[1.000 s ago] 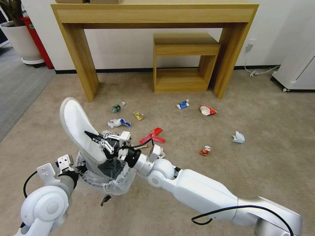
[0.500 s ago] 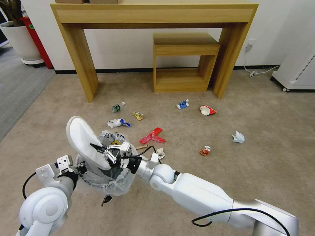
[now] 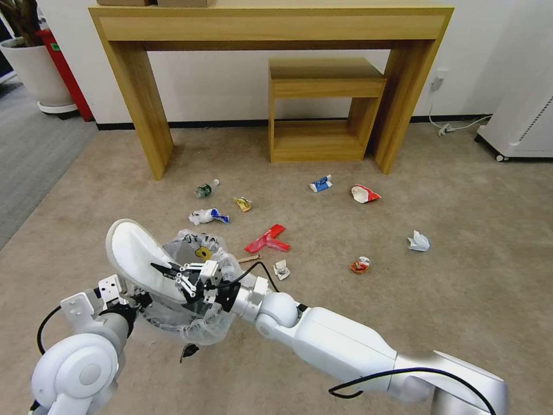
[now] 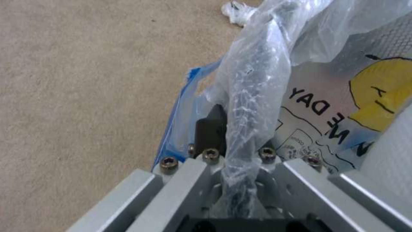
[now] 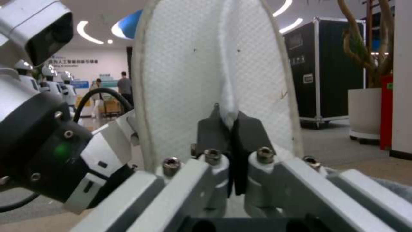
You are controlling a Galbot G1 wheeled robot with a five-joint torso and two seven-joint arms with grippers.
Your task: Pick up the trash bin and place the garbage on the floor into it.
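Right end effector (image 3: 164,269) clamps a white slipper (image 3: 135,256) over the trash bin (image 3: 199,323); left end effector (image 3: 141,300) grips the bin's bagged rim.

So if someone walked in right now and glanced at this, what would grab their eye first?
Probably the big white slipper, pinched in the right hand and standing tilted over the bag-lined trash bin, which the left hand grips by the rim. Next, the litter scattered over the tan floor beyond: red paper, a small bottle, a blue-white tube and crumpled wrappers, in front of the wooden table.
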